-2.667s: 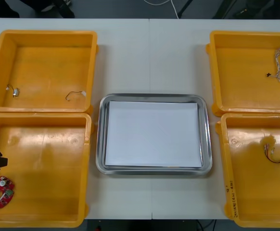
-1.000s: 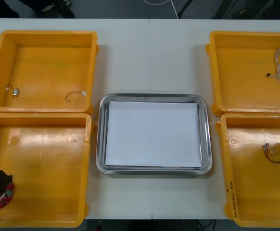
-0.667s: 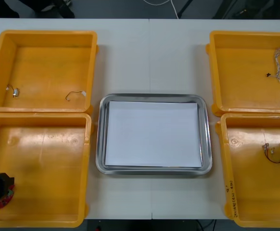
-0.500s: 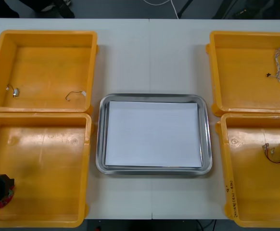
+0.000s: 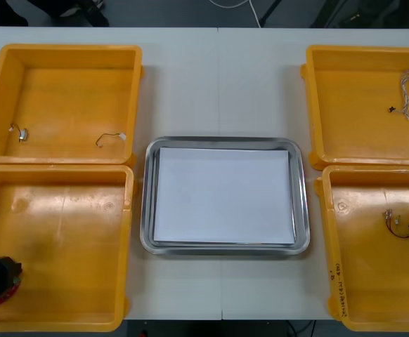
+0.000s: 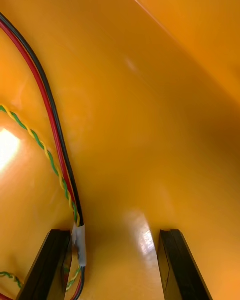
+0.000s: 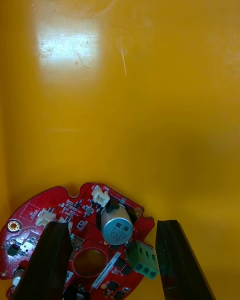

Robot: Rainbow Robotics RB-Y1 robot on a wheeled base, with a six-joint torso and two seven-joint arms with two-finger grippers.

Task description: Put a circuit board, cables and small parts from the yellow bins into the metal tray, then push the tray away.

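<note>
Two bins (image 5: 64,210): left pincer (image 7: 111,225) open over circuit board (image 7: 75,211), right pincer (image 6: 114,232) open by cables (image 6: 50,125).

Round red circuit board (image 7: 75,240) lies flat, component side up, in the near left yellow plastic bin (image 5: 64,239), at its outer near corner. Rectangular shiny metal tray (image 5: 147,210), white inside, sits level between the bins. Red, black and twisted yellow-green cables (image 6: 55,145) lie on the floor of the near right bin (image 5: 366,274); a small metal part (image 5: 20,132) rests in the far left bin (image 5: 64,91).
</note>
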